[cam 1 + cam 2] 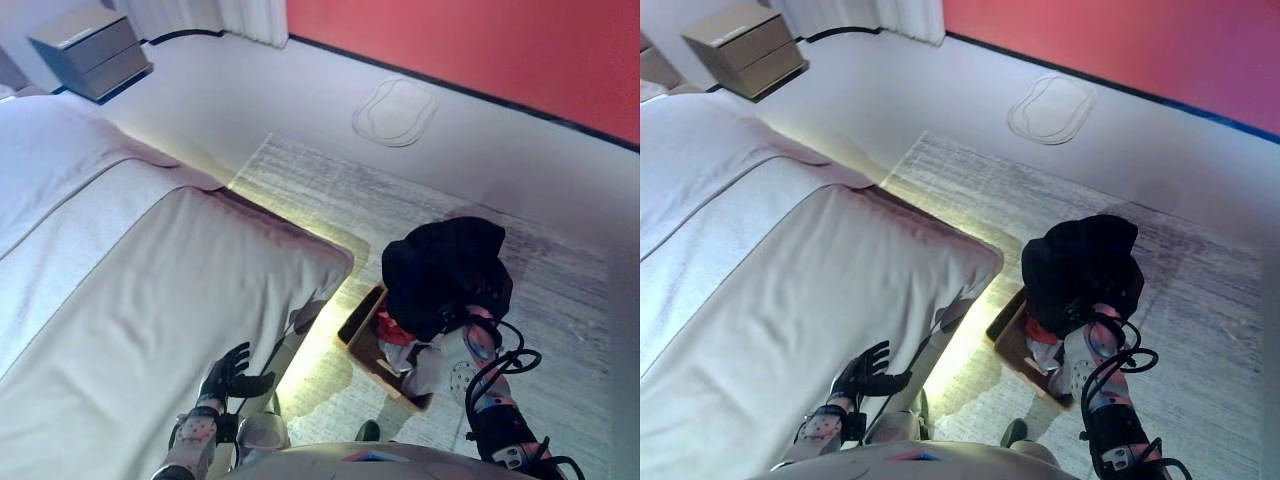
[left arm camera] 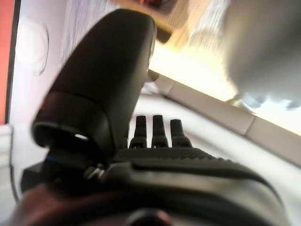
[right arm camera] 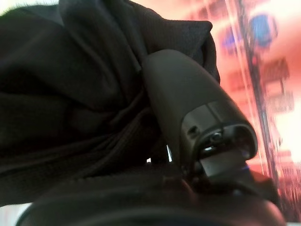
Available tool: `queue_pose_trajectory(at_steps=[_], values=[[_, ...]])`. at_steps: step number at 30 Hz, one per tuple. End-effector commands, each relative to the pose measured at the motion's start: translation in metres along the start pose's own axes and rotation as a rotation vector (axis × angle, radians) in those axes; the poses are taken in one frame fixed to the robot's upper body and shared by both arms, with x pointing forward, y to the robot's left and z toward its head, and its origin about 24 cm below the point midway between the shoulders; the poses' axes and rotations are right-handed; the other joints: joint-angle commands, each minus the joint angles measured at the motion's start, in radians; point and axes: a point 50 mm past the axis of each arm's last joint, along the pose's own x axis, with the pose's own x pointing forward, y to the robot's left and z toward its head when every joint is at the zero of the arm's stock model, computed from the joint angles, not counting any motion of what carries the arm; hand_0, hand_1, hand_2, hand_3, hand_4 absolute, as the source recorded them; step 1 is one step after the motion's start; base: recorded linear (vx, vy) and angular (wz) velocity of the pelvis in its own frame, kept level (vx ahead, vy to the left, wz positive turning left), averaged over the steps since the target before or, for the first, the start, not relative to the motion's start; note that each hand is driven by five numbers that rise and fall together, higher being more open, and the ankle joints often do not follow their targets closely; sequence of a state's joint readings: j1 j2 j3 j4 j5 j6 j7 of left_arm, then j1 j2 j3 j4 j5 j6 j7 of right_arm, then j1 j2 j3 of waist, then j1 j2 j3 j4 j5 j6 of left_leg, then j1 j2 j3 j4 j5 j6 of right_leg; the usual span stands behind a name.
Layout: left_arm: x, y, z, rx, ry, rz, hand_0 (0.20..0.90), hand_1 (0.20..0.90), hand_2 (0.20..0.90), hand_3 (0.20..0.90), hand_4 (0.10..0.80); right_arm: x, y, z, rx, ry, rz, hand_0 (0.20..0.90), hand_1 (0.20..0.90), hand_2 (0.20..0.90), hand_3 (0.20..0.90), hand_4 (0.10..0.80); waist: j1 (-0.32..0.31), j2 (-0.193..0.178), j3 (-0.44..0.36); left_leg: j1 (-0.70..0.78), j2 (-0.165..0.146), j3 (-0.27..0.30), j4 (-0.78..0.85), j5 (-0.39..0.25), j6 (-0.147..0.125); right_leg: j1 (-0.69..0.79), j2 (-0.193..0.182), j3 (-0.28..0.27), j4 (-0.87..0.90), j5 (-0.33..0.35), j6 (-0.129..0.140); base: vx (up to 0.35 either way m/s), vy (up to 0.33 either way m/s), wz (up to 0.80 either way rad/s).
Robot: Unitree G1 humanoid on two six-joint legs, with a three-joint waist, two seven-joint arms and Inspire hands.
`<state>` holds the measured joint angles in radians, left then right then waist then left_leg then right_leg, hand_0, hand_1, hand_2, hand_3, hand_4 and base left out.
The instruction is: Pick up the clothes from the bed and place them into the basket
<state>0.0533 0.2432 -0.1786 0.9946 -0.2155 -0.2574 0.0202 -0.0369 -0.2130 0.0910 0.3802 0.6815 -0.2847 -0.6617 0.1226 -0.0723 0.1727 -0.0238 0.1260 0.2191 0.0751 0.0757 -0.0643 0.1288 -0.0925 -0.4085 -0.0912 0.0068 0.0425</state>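
Observation:
A black garment (image 1: 445, 265) hangs bunched over my right hand, above a brown basket (image 1: 360, 335) on the floor beside the bed (image 1: 150, 290). In the right wrist view my right hand (image 3: 188, 108) has its thumb pressed into the black cloth (image 3: 70, 84) and holds it. The basket holds a red cloth (image 1: 393, 328) and a white cloth (image 1: 425, 365). My left hand (image 1: 232, 375) is open and empty over the bed's near edge; its straight fingers (image 2: 157, 132) show in the left wrist view.
A grey nightstand (image 1: 90, 50) stands at the head of the bed, by a white curtain (image 1: 215, 15). The basket sits on a pale striped rug (image 1: 400, 200) on the floor. A red wall (image 1: 480, 40) runs along the far side.

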Motion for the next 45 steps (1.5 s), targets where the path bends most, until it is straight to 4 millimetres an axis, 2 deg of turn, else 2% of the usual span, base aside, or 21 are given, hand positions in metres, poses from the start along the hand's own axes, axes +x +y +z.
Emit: queue_pose_trajectory(at_steps=[1, 2, 4, 7, 9, 13, 15, 21, 29, 35, 40, 45], values=[[0.001, 0.000, 0.009, 0.038, -0.061, -0.025, 0.900, 0.900, 0.900, 0.900, 0.800, 0.005, 0.034, 0.041, 0.051, -0.204, 0.192, 0.300, 0.300, 0.300, 0.200, 0.100, 0.060, 0.027, -0.028, -0.066, -0.079, -0.156, -0.008, -0.064, 0.008, 0.004, -0.052, 0.076, 0.037, 0.003, 0.050, -0.072, 0.109, -0.83], [0.001, -0.003, 0.008, 0.056, -0.052, -0.041, 0.900, 0.900, 0.900, 0.900, 0.800, 0.004, 0.036, 0.039, 0.034, -0.200, 0.185, 0.300, 0.300, 0.300, 0.200, 0.100, 0.060, 0.036, -0.031, -0.049, -0.071, -0.142, -0.033, -0.054, 0.006, 0.001, -0.059, 0.063, 0.045, 0.003, 0.052, -0.055, 0.112, -0.95], [0.001, -0.005, 0.006, 0.062, -0.045, -0.043, 0.900, 0.900, 0.900, 0.900, 0.800, 0.006, 0.034, 0.032, 0.007, -0.170, 0.183, 0.300, 0.300, 0.300, 0.200, 0.100, 0.060, 0.052, -0.035, -0.046, -0.075, -0.147, -0.029, -0.045, 0.007, 0.004, -0.072, 0.060, 0.067, -0.001, 0.056, 0.001, 0.130, -0.59], [0.005, 0.003, 0.014, 0.071, -0.050, -0.006, 0.900, 0.900, 0.900, 0.900, 0.800, 0.012, 0.026, 0.025, -0.030, -0.135, 0.169, 0.300, 0.300, 0.300, 0.200, 0.100, 0.065, 0.064, -0.042, -0.037, -0.085, -0.152, -0.062, -0.033, 0.012, 0.023, -0.074, 0.051, 0.076, -0.017, 0.061, 0.020, 0.069, -0.03], [0.007, 0.012, 0.016, 0.074, -0.042, 0.038, 0.900, 0.900, 0.900, 0.900, 0.800, 0.018, 0.022, 0.022, -0.053, -0.098, 0.147, 0.300, 0.300, 0.300, 0.200, 0.100, 0.083, 0.064, -0.054, -0.019, -0.092, -0.172, -0.101, -0.022, 0.009, 0.036, -0.070, 0.038, 0.065, -0.021, 0.064, 0.031, -0.012, 0.08], [0.006, 0.017, 0.014, 0.082, -0.031, 0.049, 0.900, 0.900, 0.900, 0.900, 0.800, 0.025, 0.013, 0.018, -0.085, -0.077, 0.113, 0.300, 0.300, 0.300, 0.200, 0.100, 0.099, 0.058, -0.069, -0.010, -0.090, -0.182, -0.118, -0.019, 0.004, 0.043, -0.066, 0.022, 0.050, -0.023, 0.062, 0.041, -0.027, 0.16], [0.003, 0.019, 0.006, 0.082, -0.005, 0.059, 0.900, 0.900, 0.900, 0.900, 0.800, 0.029, 0.006, 0.015, -0.107, -0.060, 0.091, 0.300, 0.300, 0.300, 0.200, 0.100, 0.107, 0.052, -0.077, -0.008, -0.086, -0.186, -0.122, -0.017, 0.000, 0.048, -0.058, 0.016, 0.039, -0.022, 0.056, 0.035, -0.059, 0.09], [-0.003, 0.015, -0.010, 0.087, 0.035, 0.033, 0.900, 0.900, 0.900, 0.900, 0.800, 0.039, -0.010, 0.016, -0.137, -0.047, 0.020, 0.300, 0.300, 0.300, 0.200, 0.100, 0.125, 0.051, -0.079, -0.022, -0.080, -0.195, -0.114, -0.009, -0.009, 0.058, -0.048, 0.004, 0.031, -0.025, 0.049, 0.015, -0.039, 0.03], [-0.005, 0.013, -0.011, 0.083, 0.022, 0.025, 0.900, 0.900, 0.900, 0.900, 0.800, 0.046, -0.029, 0.010, -0.163, -0.005, -0.079, 0.300, 0.300, 0.300, 0.200, 0.100, 0.141, 0.061, -0.074, -0.030, -0.079, -0.205, -0.109, -0.005, -0.015, 0.064, -0.043, -0.007, 0.031, -0.029, 0.046, 0.007, -0.026, 0.06], [-0.004, 0.015, -0.010, 0.100, 0.022, 0.013, 0.900, 0.900, 0.900, 0.900, 0.800, 0.055, -0.061, 0.001, -0.146, 0.097, -0.201, 0.300, 0.300, 0.300, 0.200, 0.100, 0.149, 0.069, -0.074, -0.027, -0.079, -0.212, -0.107, -0.005, -0.018, 0.069, -0.039, -0.012, 0.033, -0.033, 0.042, 0.013, -0.020, 0.02], [-0.003, 0.013, -0.008, 0.113, 0.019, 0.002, 0.900, 0.900, 0.900, 0.900, 0.800, 0.063, -0.079, 0.006, -0.203, 0.117, -0.263, 0.300, 0.300, 0.300, 0.200, 0.100, 0.159, 0.076, -0.068, -0.028, -0.079, -0.220, -0.102, -0.004, -0.022, 0.074, -0.036, -0.018, 0.032, -0.031, 0.040, 0.006, -0.014, 0.02], [-0.003, 0.013, -0.007, 0.123, 0.014, -0.004, 0.900, 0.900, 0.900, 0.900, 0.800, 0.072, -0.081, 0.019, -0.239, 0.113, -0.242, 0.300, 0.300, 0.300, 0.200, 0.100, 0.168, 0.083, -0.059, -0.032, -0.082, -0.230, -0.097, -0.002, -0.027, 0.076, -0.038, -0.022, 0.033, -0.029, 0.041, 0.009, -0.011, 0.09]])
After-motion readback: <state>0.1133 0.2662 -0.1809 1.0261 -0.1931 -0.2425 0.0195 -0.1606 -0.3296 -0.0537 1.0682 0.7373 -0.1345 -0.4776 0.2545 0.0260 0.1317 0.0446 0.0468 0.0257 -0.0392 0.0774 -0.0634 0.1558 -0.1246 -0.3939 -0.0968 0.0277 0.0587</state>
